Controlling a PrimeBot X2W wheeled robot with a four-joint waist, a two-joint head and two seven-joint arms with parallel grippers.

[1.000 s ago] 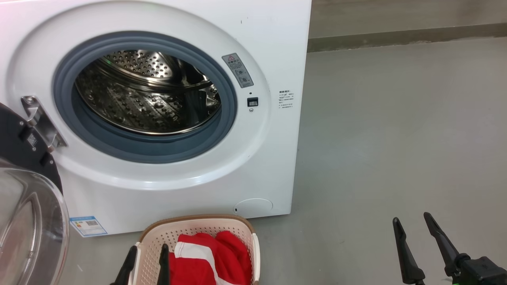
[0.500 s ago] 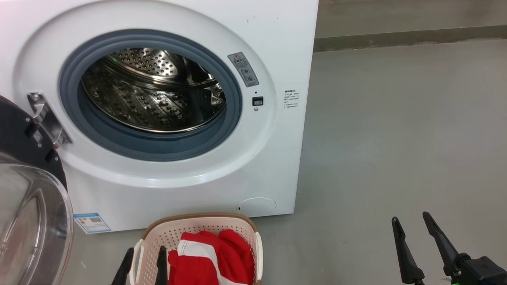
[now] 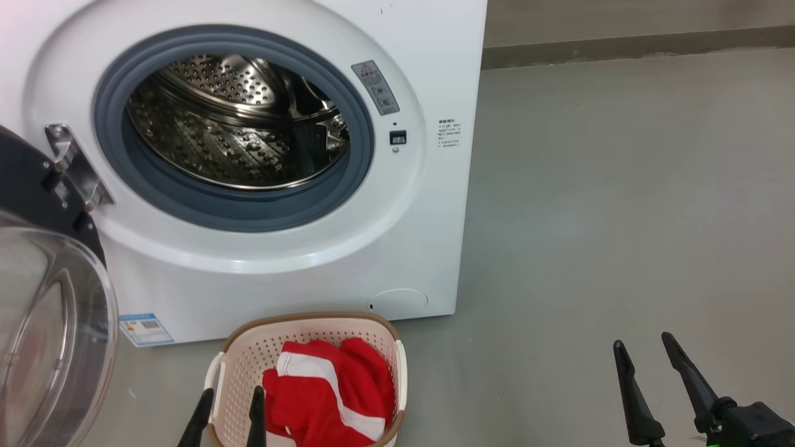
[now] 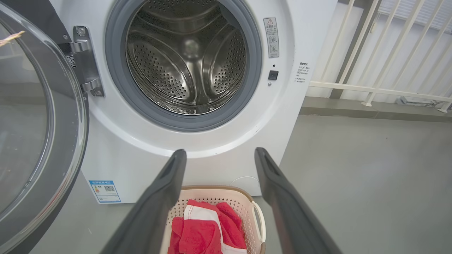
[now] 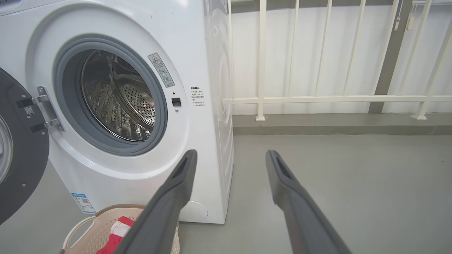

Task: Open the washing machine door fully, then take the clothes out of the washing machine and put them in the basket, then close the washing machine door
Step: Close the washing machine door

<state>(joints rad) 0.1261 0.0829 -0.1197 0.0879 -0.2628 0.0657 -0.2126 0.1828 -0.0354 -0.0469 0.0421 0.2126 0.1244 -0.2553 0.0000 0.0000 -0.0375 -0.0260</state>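
Observation:
The white washing machine (image 3: 428,74) (image 4: 310,31) (image 5: 197,46) stands with its steel drum (image 3: 236,124) (image 4: 187,60) bare. Its door (image 3: 49,323) (image 4: 39,116) (image 5: 21,165) hangs swung out on the left hinge, black rim and clear bowl facing me. On the floor in front sits the cream basket (image 3: 248,360) (image 4: 215,195) (image 5: 95,225), and red clothes with white stripes (image 3: 329,391) (image 4: 208,229) (image 5: 113,238) lie inside it. My left gripper (image 3: 231,394) (image 4: 220,155) is open, over the basket's near left rim, holding nothing. Far to the right over the floor, my right gripper (image 3: 643,346) (image 5: 231,155) is open and empty.
Grey concrete floor (image 3: 621,217) stretches right of the machine. A low kerb (image 3: 621,46) runs along the back, with a white railing (image 5: 317,98) (image 4: 374,88) above it. A blue label (image 3: 146,329) marks the machine's lower left corner.
The head view has shifted so the machine and basket sit higher and slightly left in it; more of the basket and clothes shows. Both grippers stay open where they were.

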